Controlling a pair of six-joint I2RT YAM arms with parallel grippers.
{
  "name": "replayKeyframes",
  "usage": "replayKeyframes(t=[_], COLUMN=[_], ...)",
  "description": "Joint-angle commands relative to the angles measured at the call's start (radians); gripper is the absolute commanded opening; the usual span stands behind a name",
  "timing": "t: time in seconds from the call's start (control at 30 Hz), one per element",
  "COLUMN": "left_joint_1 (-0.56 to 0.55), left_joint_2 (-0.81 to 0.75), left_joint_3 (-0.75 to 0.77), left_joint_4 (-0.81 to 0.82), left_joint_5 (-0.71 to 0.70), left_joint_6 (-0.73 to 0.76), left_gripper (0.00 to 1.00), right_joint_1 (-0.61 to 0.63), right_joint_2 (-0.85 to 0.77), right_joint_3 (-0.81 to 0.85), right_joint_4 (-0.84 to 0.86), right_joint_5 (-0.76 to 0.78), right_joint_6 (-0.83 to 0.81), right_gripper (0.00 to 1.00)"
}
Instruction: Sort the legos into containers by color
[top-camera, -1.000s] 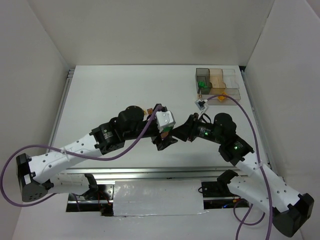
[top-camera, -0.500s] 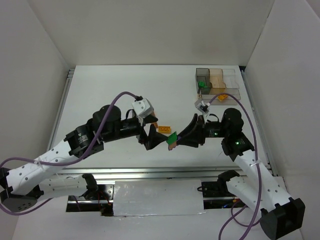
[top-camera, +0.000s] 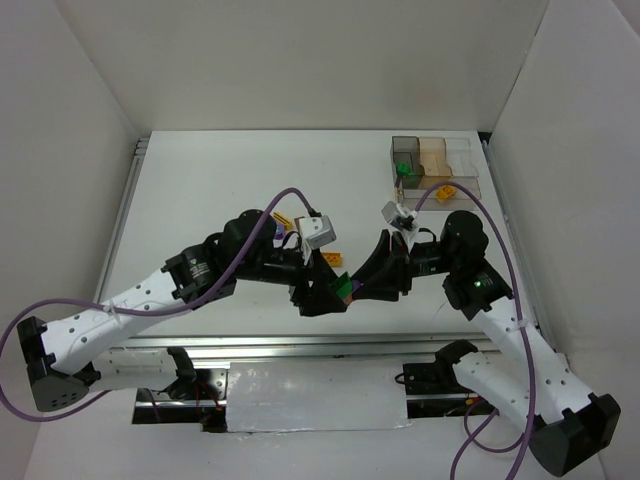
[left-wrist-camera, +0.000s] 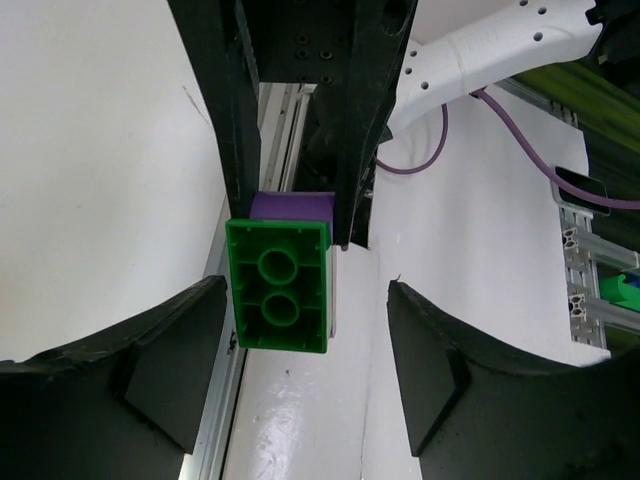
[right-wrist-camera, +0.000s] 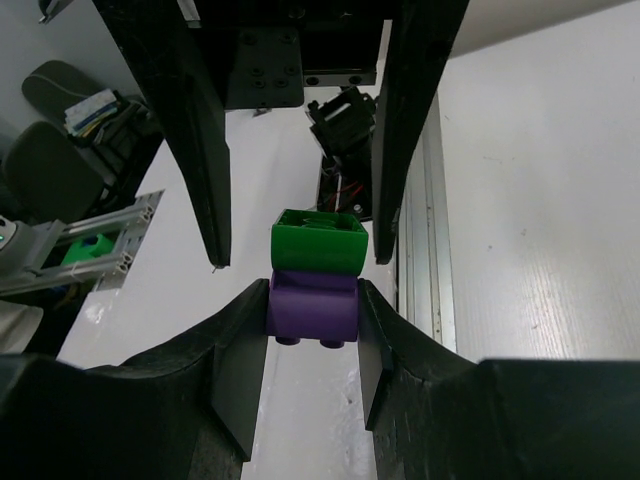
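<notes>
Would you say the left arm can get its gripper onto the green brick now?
Likely yes: the left gripper stands open either side of the green brick; the right gripper pinches only the purple brick.

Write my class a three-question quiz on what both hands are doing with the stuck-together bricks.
1. True or false: the right hand is shut on the purple brick.
2. Which brick sits between the left hand's open fingers? A) green B) yellow C) brown
3. Fill in: the green brick is stuck to the ____ brick.
Key: 1 true; 2 A; 3 purple.
</notes>
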Motion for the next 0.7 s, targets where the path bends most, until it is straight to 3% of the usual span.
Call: replayKeyframes(t=[0.0,0.23,0.27,0.3,0.43,0.47,0.5,0.53,0.57,0.63,0.67], left_joint_1=[0.001,0.001,0.001,0.001,0.001,0.001,0.001,0.001,0.001,0.001,0.001], left_joint_2=[0.005,0.008,0.011,0.013,0.02,0.019,0.016,0.001,-0.01,-0.045,-0.058], left_joint_3=[0.015,0.026,0.027,0.027,0.029,0.024,0.021,0.015,-0.003,-0.026,-0.032], left_joint_4=[0.047,0.058,0.059,0.058,0.058,0.067,0.071,0.082,0.116,0.145,0.182], left_joint_5=[0.046,0.049,0.048,0.046,0.052,0.061,0.066,0.058,0.046,0.057,0.064], left_joint_6=[-0.016,-0.011,-0.01,-0.01,-0.007,-0.004,0.001,-0.004,-0.019,-0.024,-0.036], left_gripper=[0.77,0.49,0.43,0.31,0.1,0.03,0.0,0.0,0.0,0.0,0.0], right_joint_1=[0.014,0.052,0.06,0.063,0.072,0.072,0.072,0.072,0.071,0.072,0.072], right_joint_2=[-0.002,0.033,0.037,0.04,0.038,0.038,0.035,0.023,0.017,-0.002,-0.006], right_joint_3=[0.041,0.076,0.082,0.085,0.09,0.085,0.079,0.044,0.021,-0.031,-0.042], right_joint_4=[-0.022,-0.131,-0.145,-0.154,-0.182,-0.176,-0.124,-0.072,-0.015,0.118,0.144], right_joint_5=[0.02,0.076,0.082,0.092,0.104,0.099,0.092,0.072,0.057,0.053,0.05], right_joint_6=[-0.027,-0.1,-0.109,-0.126,-0.146,-0.139,-0.12,-0.087,-0.018,0.041,0.073], right_gripper=[0.0,0.0,0.0,0.0,0.0,0.08,0.33,0.66,0.73,0.98,0.98])
